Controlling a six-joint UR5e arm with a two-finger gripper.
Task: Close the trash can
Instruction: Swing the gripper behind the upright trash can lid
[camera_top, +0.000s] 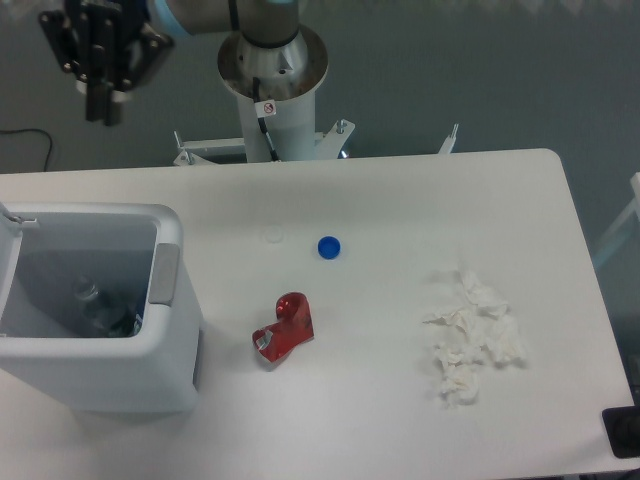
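Note:
The white trash can (170, 350) stands at the table's left front with its top open. Its grey interior (70, 285) shows some rubbish at the bottom. A sliver of the lid (8, 225) stands up at the left frame edge. A grey latch tab (165, 272) sits on the right rim. My gripper (103, 108) hangs high at the top left, beyond the table's back edge and well behind the can. Its two dark fingers point down with a small gap and hold nothing.
A red crumpled object (284, 327) lies right of the can. A blue bottle cap (328, 246) and a small clear cap (273, 236) lie mid-table. Crumpled white tissue (470, 335) sits to the right. The arm's base column (272, 90) stands behind the table.

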